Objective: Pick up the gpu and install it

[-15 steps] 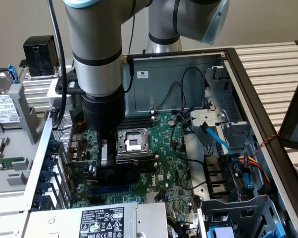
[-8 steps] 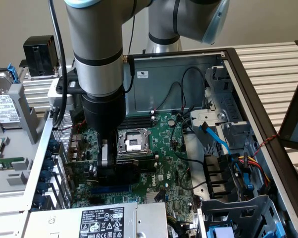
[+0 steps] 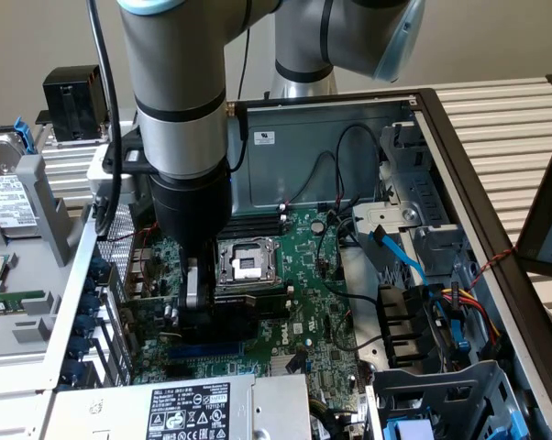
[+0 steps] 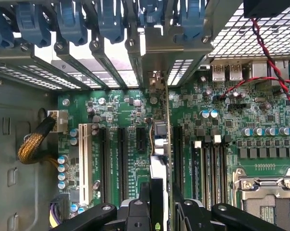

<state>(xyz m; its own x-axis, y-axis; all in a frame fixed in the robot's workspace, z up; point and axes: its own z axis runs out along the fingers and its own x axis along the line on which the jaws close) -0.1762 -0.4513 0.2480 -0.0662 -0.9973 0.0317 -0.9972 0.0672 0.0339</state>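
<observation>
Green motherboard (image 3: 303, 302) lies flat inside the open metal computer case (image 3: 294, 156), which also holds a CPU socket (image 3: 244, 264), loose cables and a power supply (image 3: 189, 408). Above the board's expansion slots, the arm's jaws are clamped on the gpu (image 4: 157, 168), which is held upright and edge-on, with its silver bracket toward the case's rear wall and its row of blue slot clips (image 4: 72, 21). Seating it well probably means keeping the card vertical, lining its lower edge over one slot and its bracket with the rear opening, and pressing straight down evenly.
</observation>
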